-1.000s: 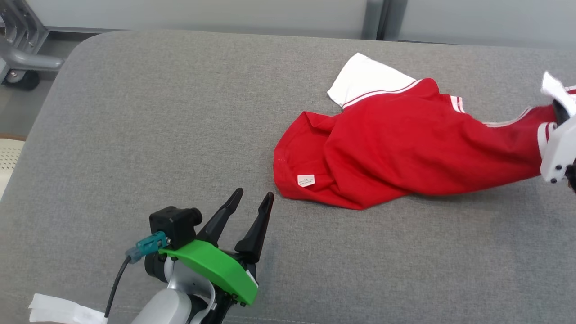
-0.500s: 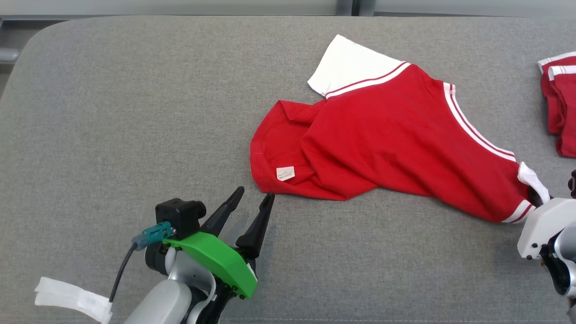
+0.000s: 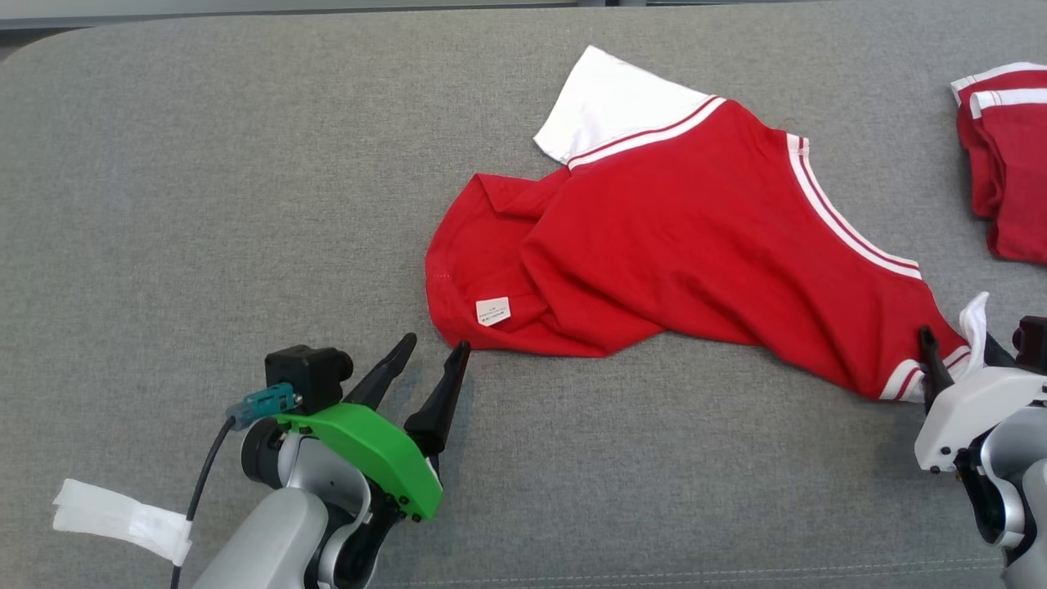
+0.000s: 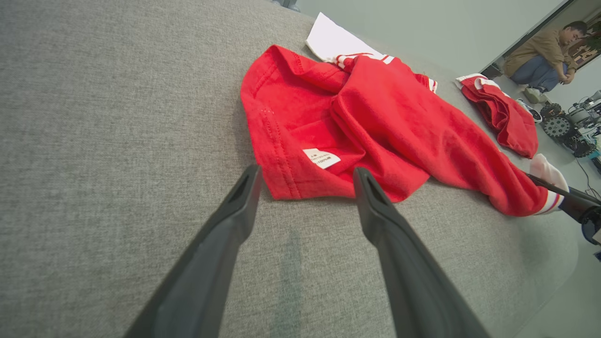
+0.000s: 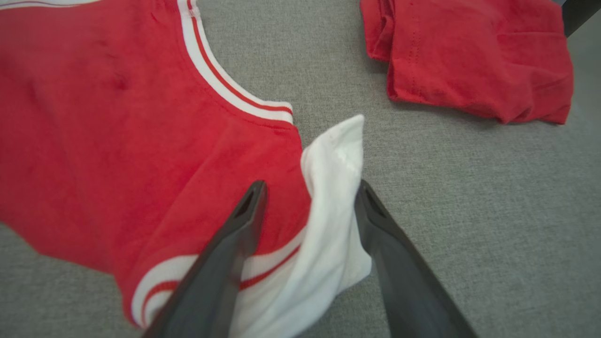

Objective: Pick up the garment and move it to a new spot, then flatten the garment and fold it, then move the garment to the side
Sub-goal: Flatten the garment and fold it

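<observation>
Right gripper (image 5: 311, 188): fingers spread fairly wide. The white sleeve (image 5: 335, 159) lies slack between them, brushing one finger, not pinched (reads as nothing held). Left gripper (image 4: 306, 171): spread wide, empty, tips just short of the garment's hem, care label (image 4: 321, 158) just past them. Garment (image 3: 695, 245) lies stretched and twisted on the grey cushion (image 3: 204, 204), with one gripper at each end of it. My read: it's at its new spot and both ends are staged for a pull-flat, hem for the left, sleeve for the right. Second red garment (image 3: 1006, 164) sits beyond the garment's sleeve end, apart from it, likely one set aside.

Hard to tell:
- The body is folded over itself by the label, so the lower layers and true hem corners are hidden.
- The second garment is cut off by the head view's edge.
- In the head view, the right gripper's far finger is mostly behind the sleeve.

A person (image 4: 540, 51) crouches far beyond the garment, off the cushion.
</observation>
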Motion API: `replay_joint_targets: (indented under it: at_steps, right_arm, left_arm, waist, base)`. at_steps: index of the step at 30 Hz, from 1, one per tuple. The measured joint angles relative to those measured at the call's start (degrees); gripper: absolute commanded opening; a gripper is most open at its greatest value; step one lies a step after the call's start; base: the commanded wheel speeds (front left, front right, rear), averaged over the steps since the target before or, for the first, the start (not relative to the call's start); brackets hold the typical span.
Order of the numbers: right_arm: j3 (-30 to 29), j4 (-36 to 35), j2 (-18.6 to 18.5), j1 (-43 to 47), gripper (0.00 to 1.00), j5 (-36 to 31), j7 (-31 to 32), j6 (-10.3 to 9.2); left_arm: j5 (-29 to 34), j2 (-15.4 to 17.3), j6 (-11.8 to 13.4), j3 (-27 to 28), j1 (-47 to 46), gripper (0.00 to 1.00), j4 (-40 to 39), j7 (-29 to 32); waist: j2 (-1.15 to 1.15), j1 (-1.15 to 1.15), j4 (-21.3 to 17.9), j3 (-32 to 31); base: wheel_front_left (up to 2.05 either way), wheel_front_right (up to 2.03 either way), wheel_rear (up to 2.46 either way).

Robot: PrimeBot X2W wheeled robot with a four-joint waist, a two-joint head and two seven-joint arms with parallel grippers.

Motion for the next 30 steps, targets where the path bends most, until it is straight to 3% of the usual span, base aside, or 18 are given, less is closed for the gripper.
replay_joint_targets:
  at_steps: [11, 28, 30]
  right_arm:
    - [2.1, -4.7, 2.7, -0.2, 1.0, -1.9, -3.3, 0.0]
    - [-1.9, -6.3, 5.1, 3.0, 1.0, -2.9, -5.3, -0.01]
    - [-1.9, -6.4, 5.5, 3.4, 1.0, -2.9, -5.3, -0.01]
  left_arm:
    - [-0.5, 0.1, -1.0, 0.8, -0.5, 1.0, 3.9, -0.2]
    - [-1.0, 0.0, -2.3, 2.0, -4.0, 1.0, 8.9, -0.8]
    - [-1.2, -0.2, -2.6, 2.1, -4.4, 0.87, 9.5, -0.8]
  waist:
    - [0.0, 0.0, -2.2, 0.7]
    - [0.0, 0.0, -8.5, 2.5]
    - [0.0, 0.0, -8.6, 2.7]
  base:
    - [0.0, 0.0, 0.0]
    - [0.0, 0.0, 0.0]
    - [0.0, 0.0, 0.0]
